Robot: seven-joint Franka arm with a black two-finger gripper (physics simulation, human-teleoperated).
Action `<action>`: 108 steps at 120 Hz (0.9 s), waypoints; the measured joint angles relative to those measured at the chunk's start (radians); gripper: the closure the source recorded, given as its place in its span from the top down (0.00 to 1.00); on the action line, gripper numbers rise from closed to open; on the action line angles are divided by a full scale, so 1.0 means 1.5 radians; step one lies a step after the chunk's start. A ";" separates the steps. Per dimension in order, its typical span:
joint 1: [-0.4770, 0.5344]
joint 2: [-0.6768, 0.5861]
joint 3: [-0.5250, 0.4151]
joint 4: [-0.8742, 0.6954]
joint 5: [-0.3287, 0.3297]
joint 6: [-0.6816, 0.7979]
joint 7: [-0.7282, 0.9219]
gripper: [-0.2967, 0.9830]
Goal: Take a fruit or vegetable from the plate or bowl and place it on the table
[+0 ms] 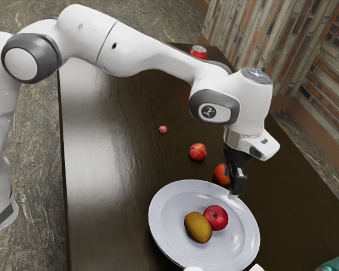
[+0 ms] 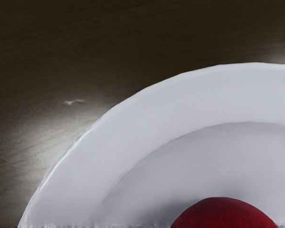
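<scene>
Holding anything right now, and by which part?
Nothing that I can see: my gripper is near the plate's rim; its apple and mango lie free.

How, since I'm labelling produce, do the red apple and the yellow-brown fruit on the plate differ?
The apple is bright red; the yellow-brown fruit is duller. The apple is roundish, the yellow-brown fruit a longer oval. The apple shows a stem dimple, the yellow-brown fruit none. Both lie on the plate.
</scene>
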 joint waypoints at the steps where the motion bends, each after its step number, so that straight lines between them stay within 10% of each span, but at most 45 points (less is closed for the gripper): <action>1: -0.001 0.000 0.000 0.000 0.000 -0.001 0.000 0.75; 108: -0.073 0.053 0.031 0.015 -0.013 -0.037 -0.071 0.75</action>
